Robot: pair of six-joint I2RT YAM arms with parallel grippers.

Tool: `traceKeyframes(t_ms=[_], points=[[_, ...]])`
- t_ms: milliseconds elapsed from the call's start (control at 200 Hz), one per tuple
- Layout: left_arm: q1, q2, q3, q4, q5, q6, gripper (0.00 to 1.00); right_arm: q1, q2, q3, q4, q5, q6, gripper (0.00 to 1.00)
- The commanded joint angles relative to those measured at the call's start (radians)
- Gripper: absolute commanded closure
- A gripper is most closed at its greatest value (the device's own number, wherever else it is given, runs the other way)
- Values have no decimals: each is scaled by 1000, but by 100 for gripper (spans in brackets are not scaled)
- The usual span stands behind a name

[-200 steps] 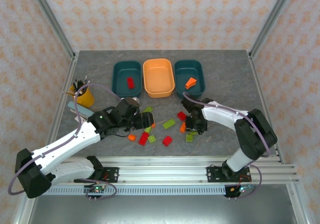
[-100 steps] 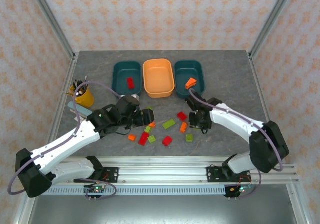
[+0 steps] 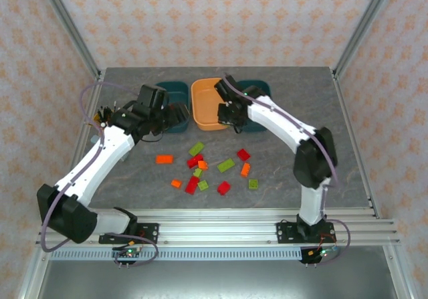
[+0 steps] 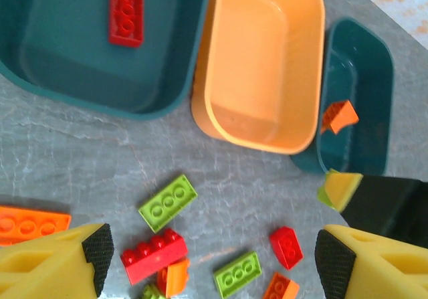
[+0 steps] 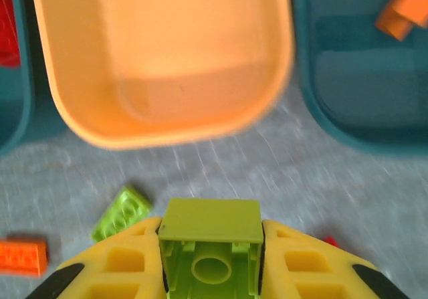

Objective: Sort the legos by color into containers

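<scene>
My right gripper (image 3: 227, 115) (image 5: 210, 245) is shut on a lime green lego (image 5: 210, 222), hanging just in front of the orange tub (image 3: 208, 102) (image 5: 160, 65). My left gripper (image 3: 172, 116) (image 4: 214, 259) is open with nothing between its fingers, at the near right corner of the left teal tub (image 4: 73, 65), which holds a red lego (image 4: 126, 20). The right teal tub (image 3: 263, 105) (image 4: 361, 78) holds an orange lego (image 4: 340, 115). Loose red, orange and lime legos (image 3: 225, 165) lie scattered on the grey table. An orange oblong one (image 3: 164, 159) lies apart at the left.
A yellow cup of pens (image 3: 100, 118) stands at the left, partly behind my left arm. Metal frame posts rise at the table's far corners. The table's rail runs along the near edge.
My right gripper lifted a lime lego from the right of the pile and carried it back to the orange tub. My left gripper drew back from the pile to the left teal tub.
</scene>
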Motion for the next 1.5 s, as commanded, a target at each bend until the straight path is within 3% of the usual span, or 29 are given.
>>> traceKeyframes(t_ms=[0,250,475,656,786,931,1216,1401,1496], points=[[42,43,55,7,40,35,18,-8,146,153,-27,10,-41,71],[83,100,78,11,57,68,18,-33,454,491,-59,-3,-84,70],[83,77,31,0,54,75,18,-46,624,674,-95,-82,-74,62],[84,35,-12,-21,53,75,18,-42,579,691,-102,-77,-90,47],[83,13,-36,-36,53,69,18,-36,483,673,-98,-51,-103,45],[82,-11,-58,-56,62,63,18,-18,329,589,-77,-12,-122,46],[63,-57,-86,-118,81,82,18,8,-55,154,41,42,-101,46],[-17,-71,-137,-128,74,26,19,28,-291,-156,104,41,-89,46],[-92,-52,-169,-97,53,-17,20,46,-402,-329,143,-17,-85,46]])
